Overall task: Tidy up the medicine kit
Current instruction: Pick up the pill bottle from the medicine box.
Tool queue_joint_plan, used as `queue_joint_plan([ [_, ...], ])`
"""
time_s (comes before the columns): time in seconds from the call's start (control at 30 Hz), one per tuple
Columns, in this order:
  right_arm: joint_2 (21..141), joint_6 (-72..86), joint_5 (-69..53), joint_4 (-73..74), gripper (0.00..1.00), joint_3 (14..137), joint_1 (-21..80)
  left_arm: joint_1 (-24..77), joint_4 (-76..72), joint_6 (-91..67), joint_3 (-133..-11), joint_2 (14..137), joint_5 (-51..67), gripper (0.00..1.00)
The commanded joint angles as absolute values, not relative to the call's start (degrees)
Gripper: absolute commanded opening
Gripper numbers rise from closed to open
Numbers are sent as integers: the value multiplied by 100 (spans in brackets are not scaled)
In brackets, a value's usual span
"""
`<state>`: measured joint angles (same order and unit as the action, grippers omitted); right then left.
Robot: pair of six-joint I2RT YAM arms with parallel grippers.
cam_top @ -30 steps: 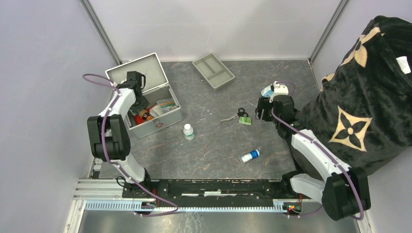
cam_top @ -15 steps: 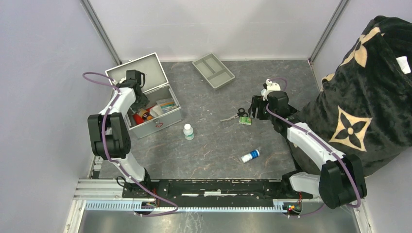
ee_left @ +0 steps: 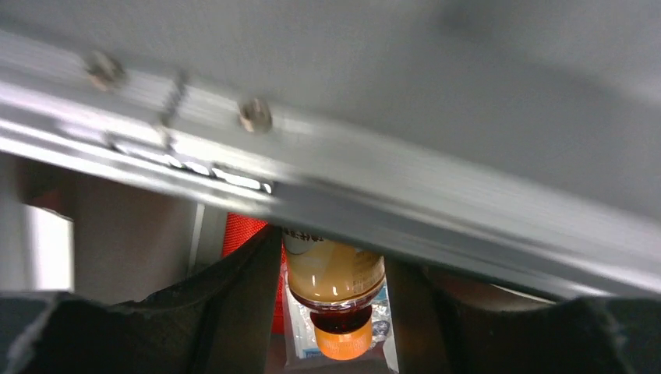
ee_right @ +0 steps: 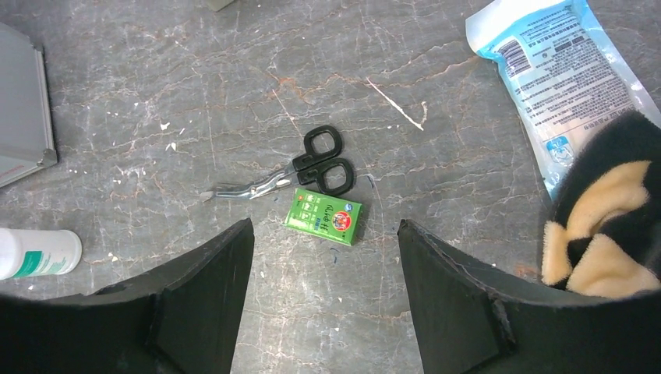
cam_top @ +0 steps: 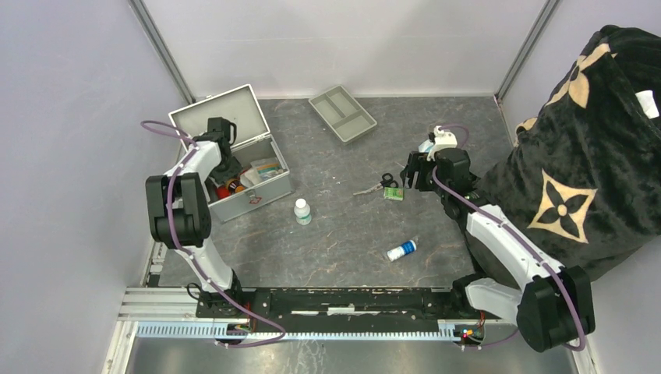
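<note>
The medicine kit stands open near the far left corner of the desk, partly filled. The left gripper is inside it, astride one amber bottle, but I cannot tell if it grips. Not yet packed are one white bottle, one blue tube, one pair of scissors, one green box and one blue packet; the right gripper hangs wide open above the box.

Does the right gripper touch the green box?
Apart. The right wrist view shows the green box lying between the right gripper's open fingers, with bare table on both sides.
</note>
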<state>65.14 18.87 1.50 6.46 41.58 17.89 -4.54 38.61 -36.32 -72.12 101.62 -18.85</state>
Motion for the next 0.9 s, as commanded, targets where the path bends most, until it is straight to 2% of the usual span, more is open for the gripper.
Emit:
queue_joint_plan([
  [0.0,6178,2021,154,388,74,4014,1801,-484,3764,-3531,-7145,10418,-1735,55],
  [0.1,6062,2068,135,360,75,3922,1798,-489,3755,-3533,-7153,10471,-1750,50],
  [0.27,5874,2083,149,360,75,3843,1796,-483,3797,-3550,-7176,10265,-1809,32],
  [0.87,5627,2105,191,463,75,3858,1796,-379,4122,-3499,-7302,8274,-1642,31],
])
